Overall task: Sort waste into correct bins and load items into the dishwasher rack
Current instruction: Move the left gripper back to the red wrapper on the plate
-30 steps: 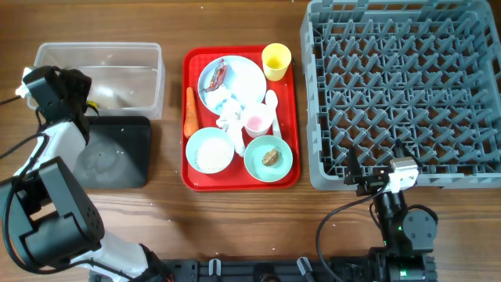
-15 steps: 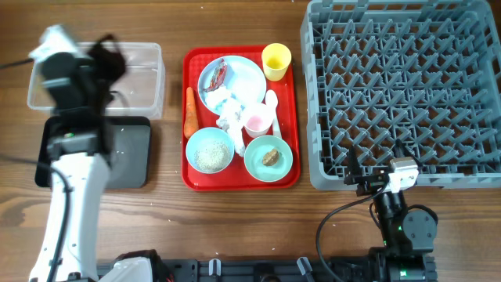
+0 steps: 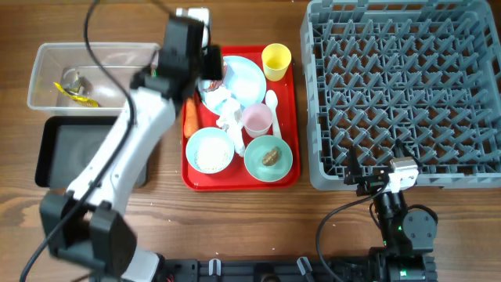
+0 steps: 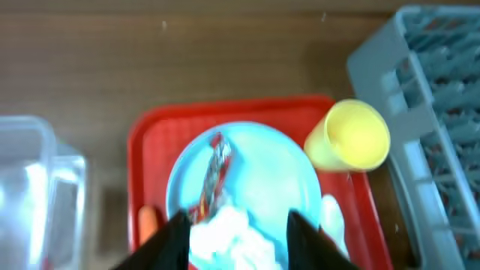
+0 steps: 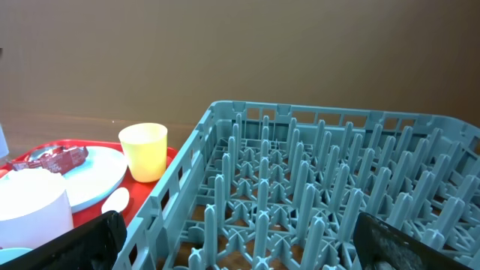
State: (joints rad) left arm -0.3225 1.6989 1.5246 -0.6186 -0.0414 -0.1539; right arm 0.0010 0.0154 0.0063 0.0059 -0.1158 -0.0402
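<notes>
The left claw point(image 4: 236, 238) is hovering over the white plate point(image 4: 262, 169), its two fingers standing partly apart and gripping nothing. Crumpled tissue point(image 4: 232, 232) is showing between the fingertips, and the red wrapper point(image 4: 214, 176) is lying just beyond them on the plate, its long side running away from the claw. The plate is sitting at the back of the red tray point(image 4: 150, 127), with the yellow cup point(image 4: 352, 135) just beside it.

The wrapper looks to be the target. A clean pick is likely calling for a short reach forward, so the fingers are straddling the wrapper's narrow width and not the tissue, then a gentle descent that is pinching the foil without pressing on the plate or nudging the cup.

Further out, the carrot point(image 3: 190, 117) is lying along the tray's left edge. A yellow wrapper point(image 3: 74, 92) is already lying in the clear tub point(image 3: 98, 47), which suggests where this one belongs. The black tray point(image 3: 70, 157) is sitting in front of the tub. The right claw point(image 5: 240, 240) is resting wide open beside the grey rack point(image 3: 399, 94), which is holding no dishes.
</notes>
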